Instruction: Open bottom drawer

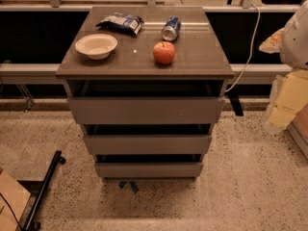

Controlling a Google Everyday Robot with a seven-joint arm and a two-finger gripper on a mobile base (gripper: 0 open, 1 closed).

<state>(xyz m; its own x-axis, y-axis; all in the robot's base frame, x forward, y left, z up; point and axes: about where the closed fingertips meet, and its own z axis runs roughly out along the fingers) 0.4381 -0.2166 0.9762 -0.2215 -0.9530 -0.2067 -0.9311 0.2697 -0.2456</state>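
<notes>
The bottom drawer [148, 169] is the lowest and slimmest of three grey-brown handleless fronts on a small cabinet at the centre of the camera view. A dark gap shows above its front panel. The mid-sized front [147, 144] and the widest front [145, 110] sit above it. My gripper [281, 114], pale yellow below a white arm section [296, 37], hangs at the far right edge. It is well right of the cabinet, higher than the cabinet top, and touches nothing.
On the cabinet top [202, 57] are a white bowl [96, 45], a chip bag [120, 23], a lying can [170, 28] and a red apple [164, 52]. A white cable [250, 42] hangs at the right. A black pole [45, 189] and cardboard [10, 198] lie at lower left.
</notes>
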